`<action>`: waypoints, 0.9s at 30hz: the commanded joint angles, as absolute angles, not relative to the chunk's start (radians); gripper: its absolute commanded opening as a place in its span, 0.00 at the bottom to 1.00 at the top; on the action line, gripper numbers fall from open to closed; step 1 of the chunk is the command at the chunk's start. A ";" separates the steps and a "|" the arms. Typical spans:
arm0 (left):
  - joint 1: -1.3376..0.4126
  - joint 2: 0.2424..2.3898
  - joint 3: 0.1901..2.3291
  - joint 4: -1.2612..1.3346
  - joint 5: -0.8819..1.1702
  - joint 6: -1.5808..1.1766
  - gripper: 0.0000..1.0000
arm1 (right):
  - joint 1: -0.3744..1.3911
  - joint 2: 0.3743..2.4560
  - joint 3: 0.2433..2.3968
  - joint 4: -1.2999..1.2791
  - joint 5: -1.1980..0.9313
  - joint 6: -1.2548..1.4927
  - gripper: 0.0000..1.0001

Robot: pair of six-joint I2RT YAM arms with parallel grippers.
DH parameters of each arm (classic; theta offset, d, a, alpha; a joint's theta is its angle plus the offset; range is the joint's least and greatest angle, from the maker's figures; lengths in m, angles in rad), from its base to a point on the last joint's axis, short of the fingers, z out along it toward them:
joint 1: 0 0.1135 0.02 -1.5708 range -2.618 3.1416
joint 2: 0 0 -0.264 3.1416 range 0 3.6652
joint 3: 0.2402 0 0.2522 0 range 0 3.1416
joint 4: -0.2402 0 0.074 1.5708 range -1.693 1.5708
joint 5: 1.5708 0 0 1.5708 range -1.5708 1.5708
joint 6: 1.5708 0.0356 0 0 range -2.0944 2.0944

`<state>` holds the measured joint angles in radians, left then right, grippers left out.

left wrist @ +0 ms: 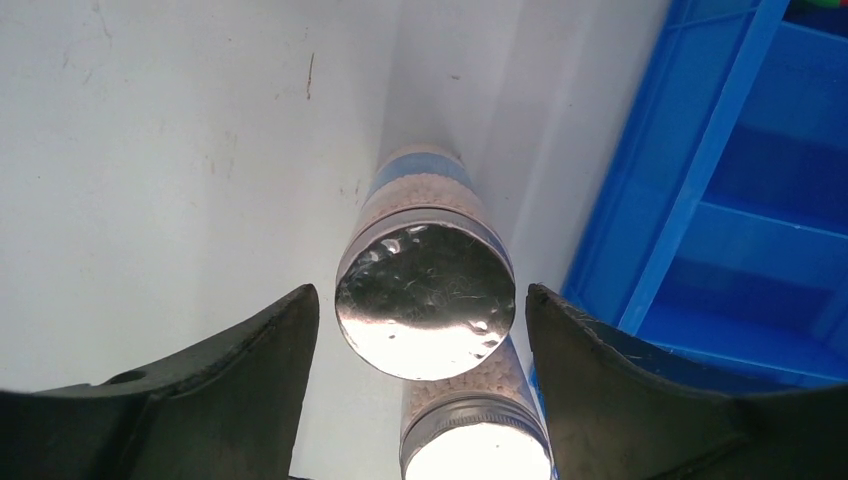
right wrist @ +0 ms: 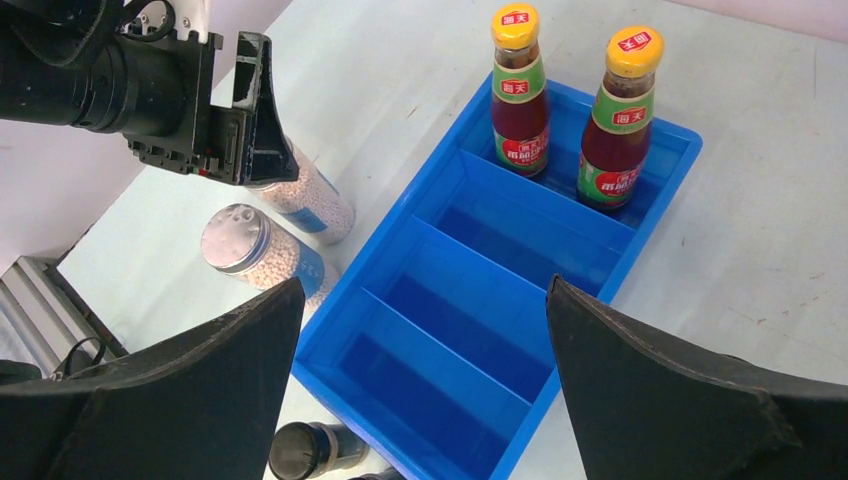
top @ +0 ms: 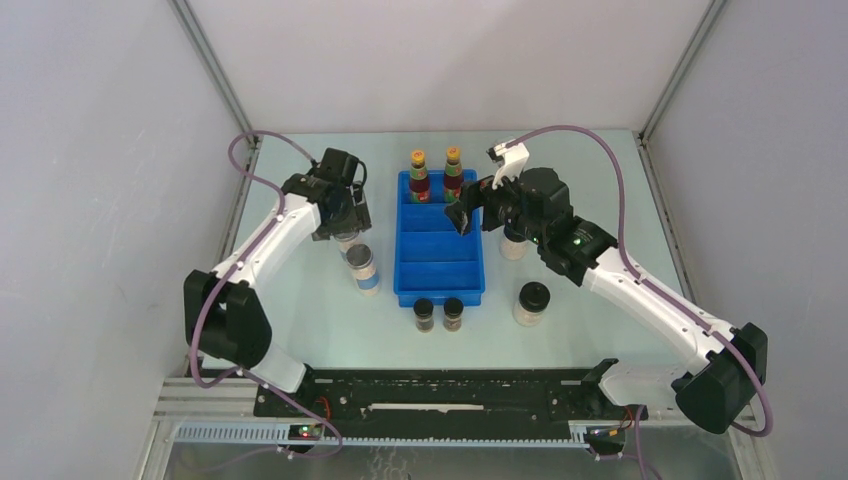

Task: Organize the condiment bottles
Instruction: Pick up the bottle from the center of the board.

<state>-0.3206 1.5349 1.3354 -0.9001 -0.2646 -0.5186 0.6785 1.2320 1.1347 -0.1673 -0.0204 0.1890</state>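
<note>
Two red sauce bottles with yellow caps stand in the far compartment of the blue tray; they also show in the right wrist view. My left gripper is open, its fingers on either side of a grey-lidded jar's lid with a gap on each side. The second grey-lidded jar stands just nearer. Two tiny dark jars stand in front of the tray. One pale black-lidded jar stands to the right, another partly under my right arm. My right gripper is open and empty above the tray.
The tray's three nearer compartments hold nothing. Its left wall runs close beside the two grey-lidded jars. Grey side walls enclose the table on left and right. A black rail runs along the near edge.
</note>
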 commanded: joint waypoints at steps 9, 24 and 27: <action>-0.310 1.549 1.389 -0.879 -0.250 -0.494 0.72 | 0.670 1.233 1.136 -0.136 -0.032 0.210 1.00; -0.311 1.532 1.366 -0.871 -0.255 -0.495 0.14 | 0.675 1.230 1.134 -0.142 -0.030 0.213 1.00; -0.310 1.524 1.362 -0.868 -0.261 -0.497 0.01 | 0.679 1.229 1.136 -0.144 -0.026 0.215 1.00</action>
